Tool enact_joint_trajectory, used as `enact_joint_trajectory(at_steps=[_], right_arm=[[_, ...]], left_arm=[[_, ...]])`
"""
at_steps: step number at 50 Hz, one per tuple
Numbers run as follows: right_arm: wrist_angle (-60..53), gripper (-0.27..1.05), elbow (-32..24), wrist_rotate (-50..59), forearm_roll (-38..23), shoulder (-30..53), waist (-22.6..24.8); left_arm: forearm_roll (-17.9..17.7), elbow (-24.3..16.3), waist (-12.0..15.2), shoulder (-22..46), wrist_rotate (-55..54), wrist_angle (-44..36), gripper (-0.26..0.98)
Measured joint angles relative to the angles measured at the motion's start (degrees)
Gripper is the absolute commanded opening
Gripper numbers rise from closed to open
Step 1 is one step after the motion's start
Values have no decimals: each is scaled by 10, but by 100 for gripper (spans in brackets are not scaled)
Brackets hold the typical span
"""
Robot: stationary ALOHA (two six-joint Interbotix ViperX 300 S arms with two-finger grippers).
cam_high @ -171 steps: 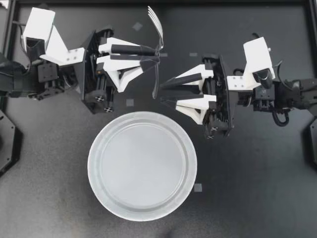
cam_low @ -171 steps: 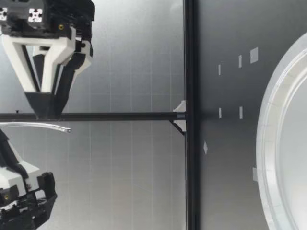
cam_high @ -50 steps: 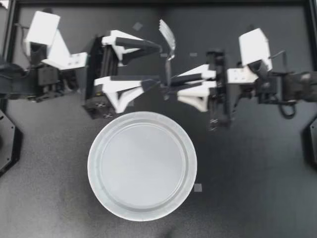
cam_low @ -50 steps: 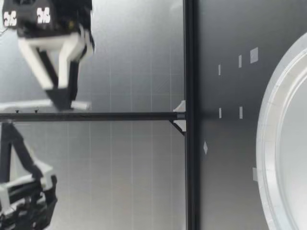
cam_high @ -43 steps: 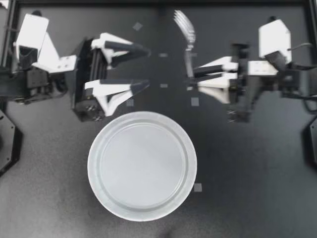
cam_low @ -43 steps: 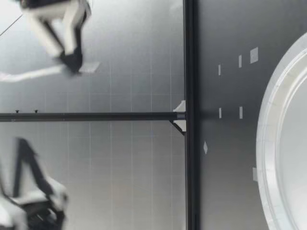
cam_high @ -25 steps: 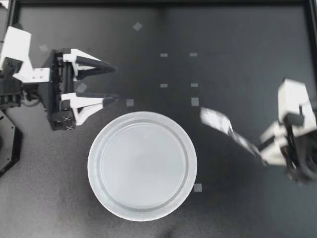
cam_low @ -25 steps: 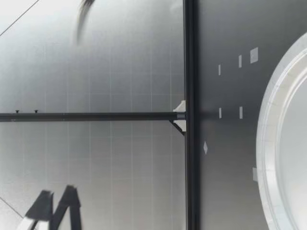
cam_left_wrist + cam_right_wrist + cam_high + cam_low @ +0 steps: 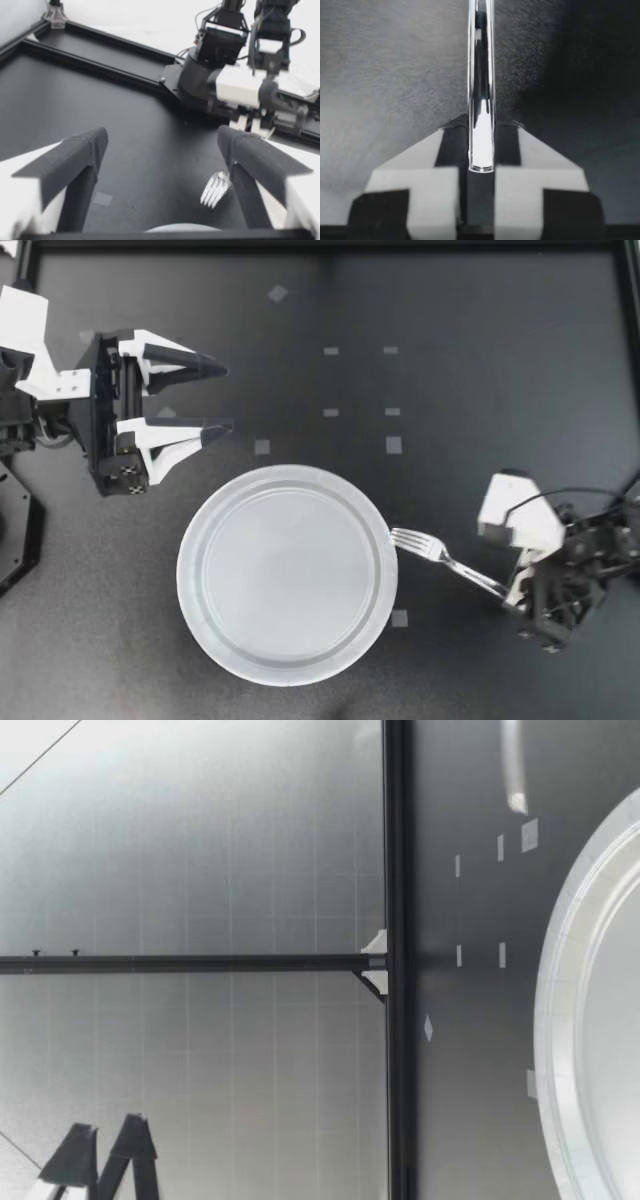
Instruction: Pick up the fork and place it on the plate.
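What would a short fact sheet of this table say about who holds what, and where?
Held item: shiny metal fork, handle clamped in my right gripper
Fork position: tines right at the plate's rim, not over its middle
Target dish: round white plate, nothing on it
Idle arm: my left gripper, open, holding nothing, apart from the plate
Surface: black tabletop

The left gripper point(image 9: 228, 396) hovers off the plate's point(image 9: 186, 575) far left rim, arm level, fingers spread wide apart. The right gripper point(image 9: 510, 592) sits off the plate's right side, fingers pinched on the fork point(image 9: 440, 558) handle.
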Motion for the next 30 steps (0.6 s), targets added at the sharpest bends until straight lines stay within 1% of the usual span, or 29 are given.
enact_joint_trajectory(at_steps=[1, 4, 16, 19, 21, 24, 30], right_arm=[[0, -19, 0, 0, 0, 0, 0], [12, -19, -26, -2, 0, 31, 0], [14, -19, -57, 3, 0, 56, -3], [14, -19, -79, 1, 0, 86, -3], [14, -19, -79, 1, 0, 86, -3], [19, -19, -97, 0, 0, 119, -3], [22, -19, -105, 4, 0, 137, -4]], left_arm=[[0, 0, 0, 0, 0, 0, 91], [0, 0, 0, 0, 0, -1, 91], [0, 4, 0, 0, 4, 0, 91], [0, 9, 0, -2, 4, 0, 91], [0, 9, 0, -2, 4, 0, 91], [0, 14, 0, -4, 4, -1, 91], [0, 18, 0, -14, 4, 0, 91]])
